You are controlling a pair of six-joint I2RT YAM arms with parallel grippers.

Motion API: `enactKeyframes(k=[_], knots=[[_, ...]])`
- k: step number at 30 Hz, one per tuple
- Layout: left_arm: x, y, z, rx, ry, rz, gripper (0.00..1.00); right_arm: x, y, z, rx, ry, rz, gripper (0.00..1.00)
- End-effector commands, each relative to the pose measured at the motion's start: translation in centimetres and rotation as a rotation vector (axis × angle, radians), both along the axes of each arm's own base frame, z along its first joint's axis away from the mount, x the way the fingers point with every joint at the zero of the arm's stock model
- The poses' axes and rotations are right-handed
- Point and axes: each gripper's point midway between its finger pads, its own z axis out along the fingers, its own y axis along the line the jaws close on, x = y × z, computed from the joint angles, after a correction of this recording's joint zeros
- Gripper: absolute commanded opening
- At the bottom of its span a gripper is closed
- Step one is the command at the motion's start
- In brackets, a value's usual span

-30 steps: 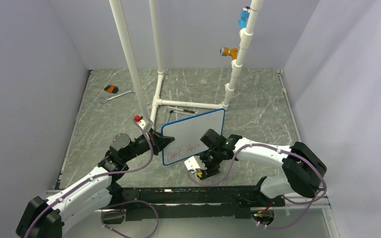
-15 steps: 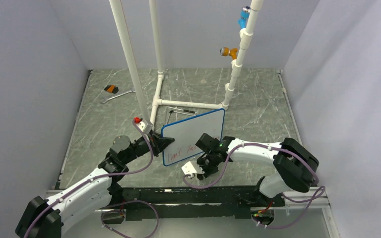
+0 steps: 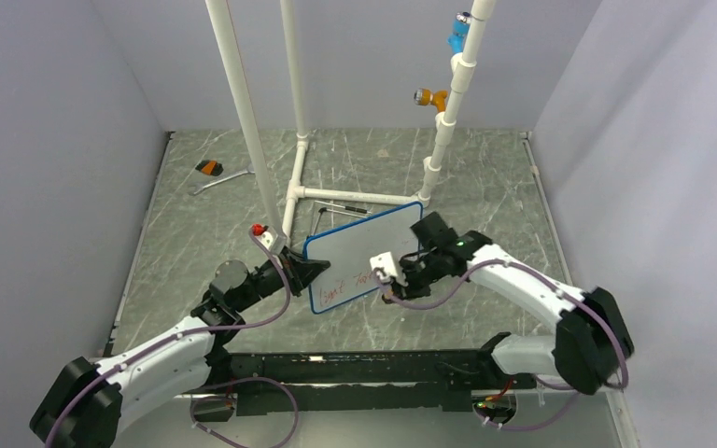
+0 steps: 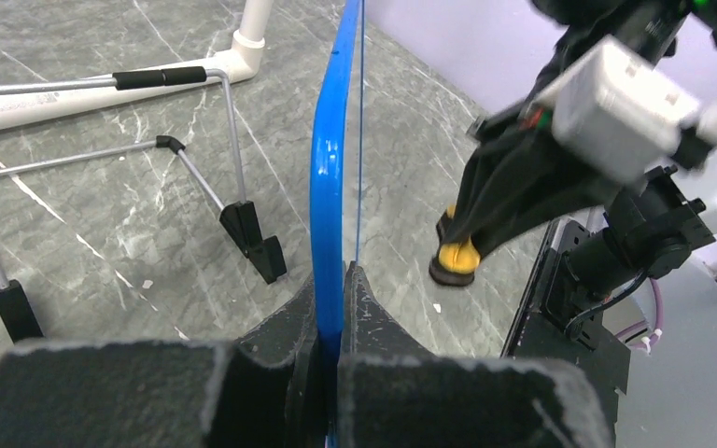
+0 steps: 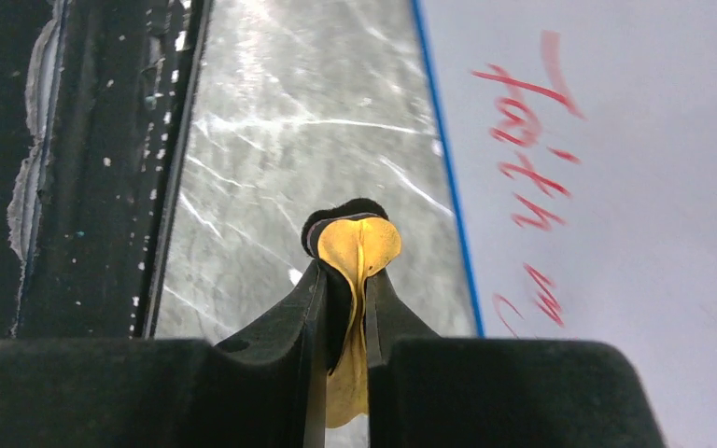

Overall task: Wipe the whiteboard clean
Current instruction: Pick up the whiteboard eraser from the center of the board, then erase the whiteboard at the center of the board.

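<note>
- Left pincer (image 4: 336, 280) is pressed together on the blue frame at the left edge of the whiteboard (image 3: 364, 250). I have the board held up on a tilt with its face toward the arms.
- Just behind the whiteboard a wire stand (image 4: 254, 241) sits on the tabletop (image 3: 485, 187), apart from the board. The white pipe frame (image 3: 355, 196) stands further behind.
- The red writing (image 5: 527, 159) runs along the lower part of the whiteboard's face and looks whole to me. The upper part is plain white.
- At the whiteboard's lower right, my right pincer (image 5: 345, 280) is pinching a yellow-and-black eraser (image 5: 355, 243). In the right wrist view its pad hangs just outside the blue frame, over bare tabletop and not on the face.
- My read on progress is that the board is gripped and the eraser is in hand, but the wiping itself is not done, since every red stroke I can see remains. What is left is to bring the pad over the frame onto the writing and rub across it while the left side braces the board.
</note>
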Motion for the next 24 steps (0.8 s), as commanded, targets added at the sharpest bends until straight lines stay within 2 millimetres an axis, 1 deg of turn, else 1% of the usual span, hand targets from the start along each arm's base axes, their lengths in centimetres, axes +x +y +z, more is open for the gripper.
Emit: enactKeyframes(k=[1,4,6,10,17,24], knots=[[-0.6,0.4,-4.9,0.102,0.117,0.008,0.00,1.2,-0.8,4.5,0.151,0.005,-0.118,0.03],[-0.6,0.2,-4.9,0.092,0.133,0.013,0.00,3.3,-2.2,5.4,0.178,-0.037,-0.254,0.00],[-0.6,0.3,-4.7,0.076,0.129,0.025,0.00,4.7,-3.0,5.8,0.185,-0.051,-0.338,0.00],[-0.7,0.3,-4.3,0.050,0.123,0.040,0.00,6.4,-3.6,6.3,0.189,-0.071,-0.431,0.00],[-0.9,0.3,-4.8,0.040,0.141,0.050,0.00,8.0,-4.3,6.2,0.183,-0.084,-0.512,0.00],[-1.1,-0.2,-5.1,0.042,0.151,0.037,0.00,8.5,-4.8,6.2,0.192,-0.073,-0.545,0.00]])
